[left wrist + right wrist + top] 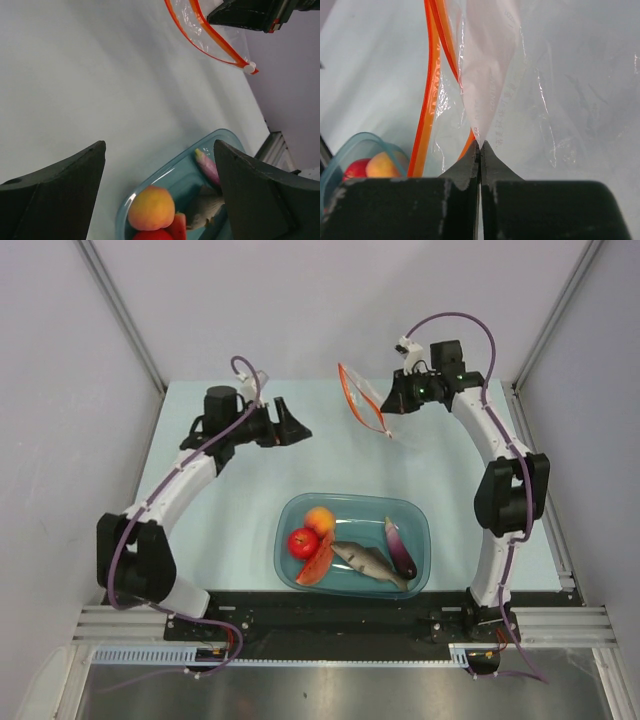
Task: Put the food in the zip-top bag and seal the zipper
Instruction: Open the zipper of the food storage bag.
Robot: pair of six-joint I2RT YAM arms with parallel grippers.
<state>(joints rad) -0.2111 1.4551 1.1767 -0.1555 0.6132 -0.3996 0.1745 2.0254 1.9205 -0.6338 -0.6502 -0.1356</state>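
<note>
Zip-top bag (362, 398) hangs over the far worktop (300, 470), thin film clenched in the right pincer (480, 147); it may slip, or the mouth sag closed. Left pincer (160, 190) stands released, empty. Food (303, 541) lies in the teal tub (360, 508). Whether one wall or both is pinched, I can't tell.

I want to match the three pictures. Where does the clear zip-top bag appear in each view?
Top external: zip-top bag at upper centre, pinched by the right end effector.
Left wrist: bag in the top right corner.
Right wrist: bag fills the centre and right, above the closed jaws.
Shared landmark: the teal tub, bottom centre there, bottom centre and bottom left.
</note>
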